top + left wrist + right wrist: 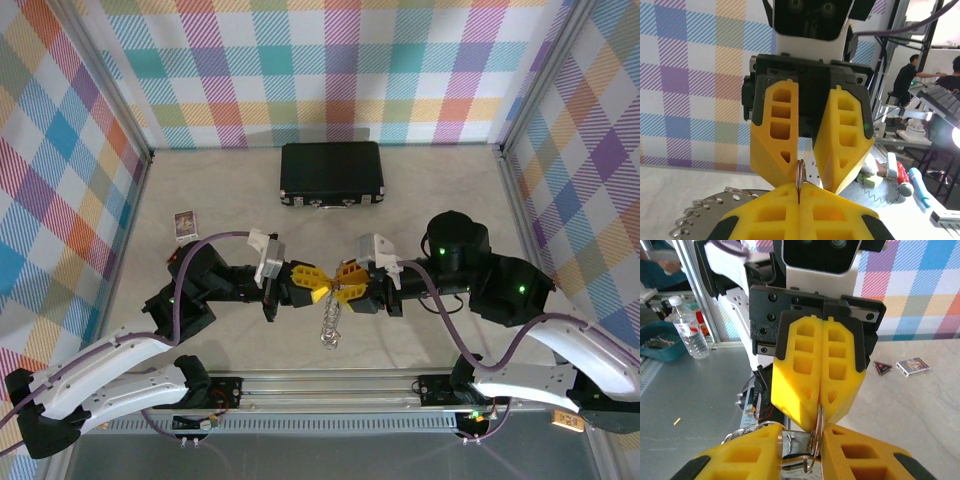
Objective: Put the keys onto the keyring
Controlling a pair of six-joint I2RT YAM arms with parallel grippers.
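**Two claws meet tip to tip over the near middle of the table**

The left claw (799,196) is clenched tight. Its yellow fingers are pressed flat together on the keyring (800,173), a thin loop standing upright out of their tips. Facing it, the right claw (812,184) has its fingers slightly apart, closing, with one silvery key blade lying in the gap. Whether either finger touches that blade I cannot tell. From the meeting point linked metal rings dangle as a short silvery chain, just on the near side of the tips, over the table (420,190). Well apart from them, at the middle of the far side, lies a shut black case (331,173). A small card (185,222) lies on the left.
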